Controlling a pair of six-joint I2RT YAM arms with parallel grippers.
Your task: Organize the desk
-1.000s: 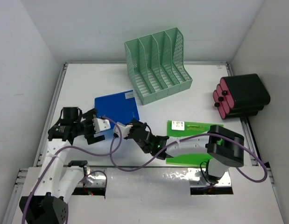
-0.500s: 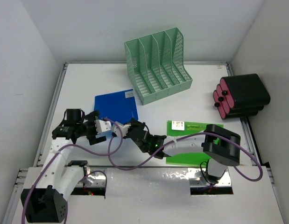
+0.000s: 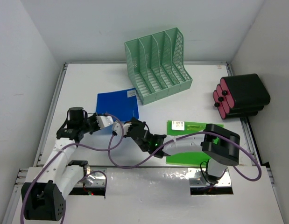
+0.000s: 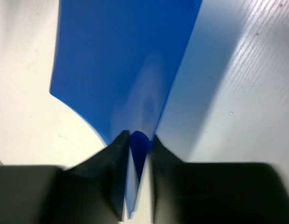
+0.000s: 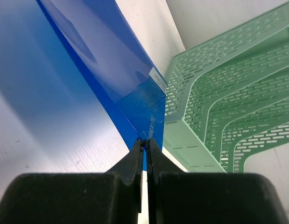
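Note:
The blue folder lies on the white desk with its near edge lifted. My left gripper is shut on the folder's near left edge. In the left wrist view the blue sheet runs into the pinch of that gripper. My right gripper is shut on the folder's near right corner. In the right wrist view that gripper clamps the blue folder at its thin edge. The two grippers sit close side by side.
A mint-green slotted file rack stands behind the folder, and it shows to the right as the rack in the right wrist view. A green folder lies under my right arm. A black case with red-fronted drawers sits at the right edge.
My left gripper has moved down to the folder's near edge and closed on it. The right gripper has kept its grip and the folder has shifted slightly.

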